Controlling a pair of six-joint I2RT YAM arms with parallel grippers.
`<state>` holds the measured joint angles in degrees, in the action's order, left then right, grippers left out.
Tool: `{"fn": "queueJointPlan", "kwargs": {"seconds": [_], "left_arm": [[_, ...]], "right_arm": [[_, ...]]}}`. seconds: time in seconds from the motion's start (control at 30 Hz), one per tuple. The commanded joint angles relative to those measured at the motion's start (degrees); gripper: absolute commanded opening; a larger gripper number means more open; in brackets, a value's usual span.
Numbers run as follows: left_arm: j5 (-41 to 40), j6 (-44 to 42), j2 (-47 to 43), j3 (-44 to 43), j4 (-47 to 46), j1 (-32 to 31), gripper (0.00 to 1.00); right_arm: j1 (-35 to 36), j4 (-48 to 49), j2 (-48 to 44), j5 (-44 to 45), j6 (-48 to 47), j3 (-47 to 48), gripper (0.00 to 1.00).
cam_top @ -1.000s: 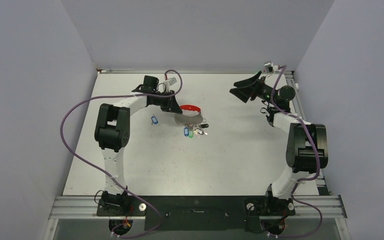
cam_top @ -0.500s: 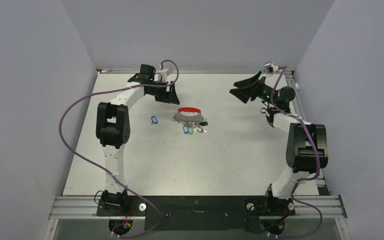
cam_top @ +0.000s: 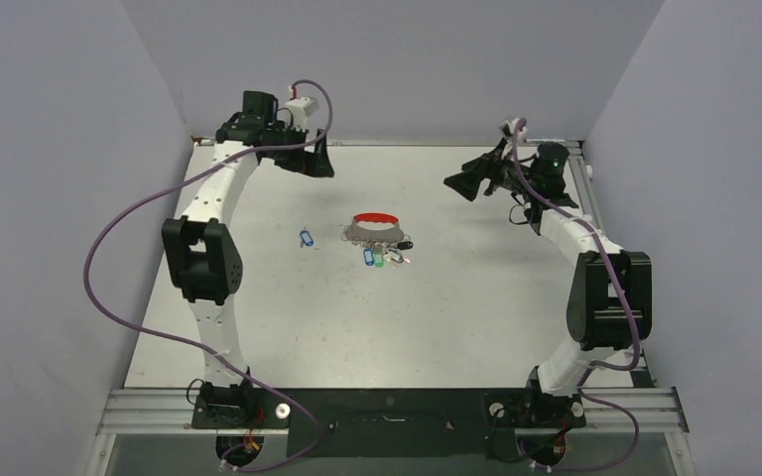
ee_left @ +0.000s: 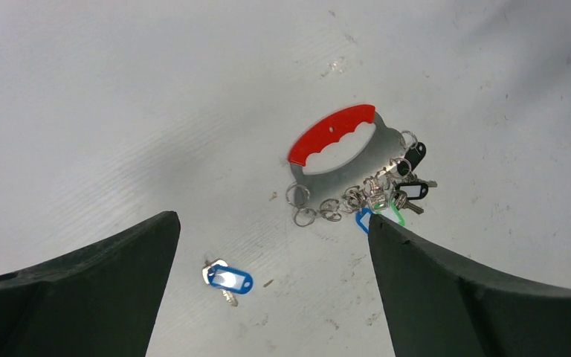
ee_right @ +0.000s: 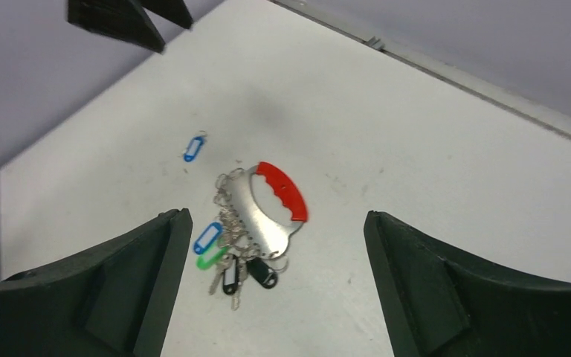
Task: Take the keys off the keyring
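while both arms hover over the far end of the white surface (cam_top: 357,327), the keyring (cam_top: 375,220) lies flat near its middle, with the red grip toward the back wall and the silvery-grey part toward the arm bases. most of the keys (cam_top: 389,254), with blue, green and black tags, sit bunched against the ring's near-right side among small split rings. one blue-tagged key (cam_top: 306,238) lies alone to the left, apart from the ring. the left tool (cam_top: 316,161), at the back left, has its fingers spread wide and holds nothing. the right tool (cam_top: 464,181), at the back right, is likewise spread wide with nothing in it. neither touches the ring.
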<state>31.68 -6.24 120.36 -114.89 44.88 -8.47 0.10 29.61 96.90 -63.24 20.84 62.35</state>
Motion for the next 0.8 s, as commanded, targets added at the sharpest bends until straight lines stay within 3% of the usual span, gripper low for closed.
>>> {"fn": "queueJointPlan", "kwargs": {"seconds": [0.0,0.13,0.3,0.4,0.57,0.77], "left_arm": [[-1.16,-1.49,-7.17,-4.62,2.86,5.59,0.96],[-2.75,-1.69,-9.14,-3.80,2.26,11.19,0.96],[-0.52,0.51,-9.98,-0.32,-0.51,18.66,0.96],[-3.55,1.05,-11.08,4.11,-3.99,21.71,0.96],[-11.02,-0.59,-12.72,13.63,-9.42,23.64,0.96],[-13.31,-1.69,-13.80,21.07,-13.91,23.77,0.96]], "right_arm": [[4.87,-29.32,-4.84,12.31,-30.45,8.29,0.90],[2.72,-33.08,-2.24,16.00,-30.05,11.71,0.90],[-1.88,-31.10,0.56,21.25,-29.12,11.95,0.90],[-4.54,-30.13,2.25,22.01,-28.85,11.70,0.90],[-7.90,-30.41,5.97,25.74,-28.83,12.25,0.90],[-10.35,-27.34,8.74,25.58,-28.09,10.27,0.90]]}}
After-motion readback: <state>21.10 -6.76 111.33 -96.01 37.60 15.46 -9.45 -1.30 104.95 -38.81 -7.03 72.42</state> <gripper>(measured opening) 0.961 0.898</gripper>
